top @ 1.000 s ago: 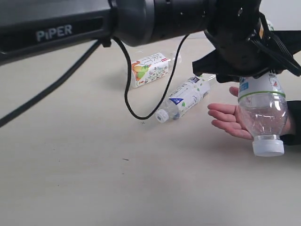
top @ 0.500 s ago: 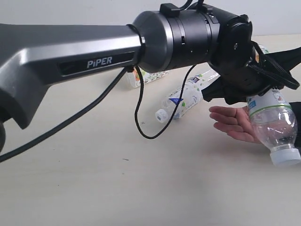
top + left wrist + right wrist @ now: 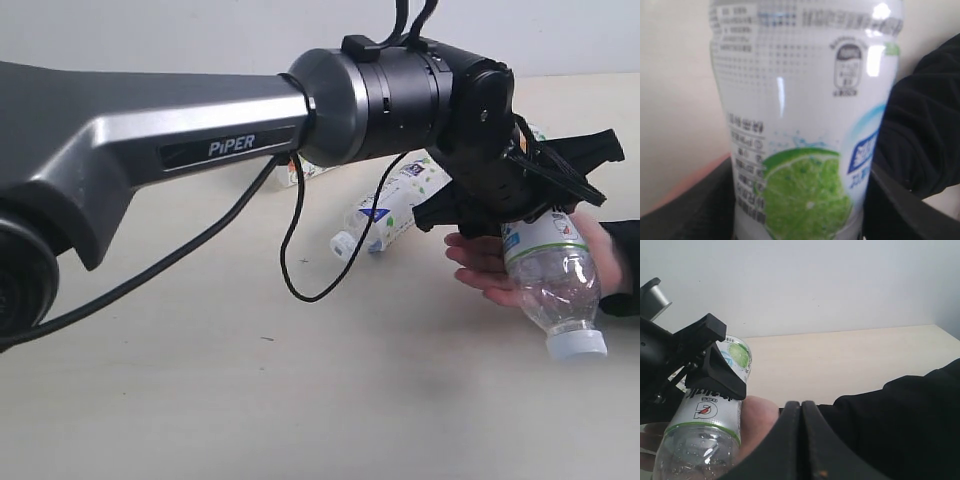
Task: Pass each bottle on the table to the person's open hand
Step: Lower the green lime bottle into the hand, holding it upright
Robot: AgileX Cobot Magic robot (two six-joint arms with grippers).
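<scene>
My left gripper (image 3: pixel 535 205) reaches across to the right and is shut on a clear bottle (image 3: pixel 555 275) with a lime label, held cap down. The bottle hangs over the person's open hand (image 3: pixel 480 265), close to or touching the palm. In the left wrist view that bottle (image 3: pixel 805 125) fills the space between the black fingers (image 3: pixel 700 205). A second bottle (image 3: pixel 390 215) lies on the table (image 3: pixel 200 400), white cap toward me. Behind the arm shows part of a third bottle (image 3: pixel 300 170). In the right wrist view my right gripper (image 3: pixel 801 410) is shut and empty, low beside the hand (image 3: pixel 757 420) and the held bottle (image 3: pixel 705 425).
The person's black sleeve (image 3: pixel 625 270) enters from the right edge and lies just behind my right gripper as a dark mass (image 3: pixel 900 425). The left arm's cable (image 3: pixel 295 260) hangs in a loop above the table. A pale wall stands behind the table.
The left arm has dropped lower and turned. The held bottle swung out to the right, then came back over the palm. The grip on it is unchanged.
</scene>
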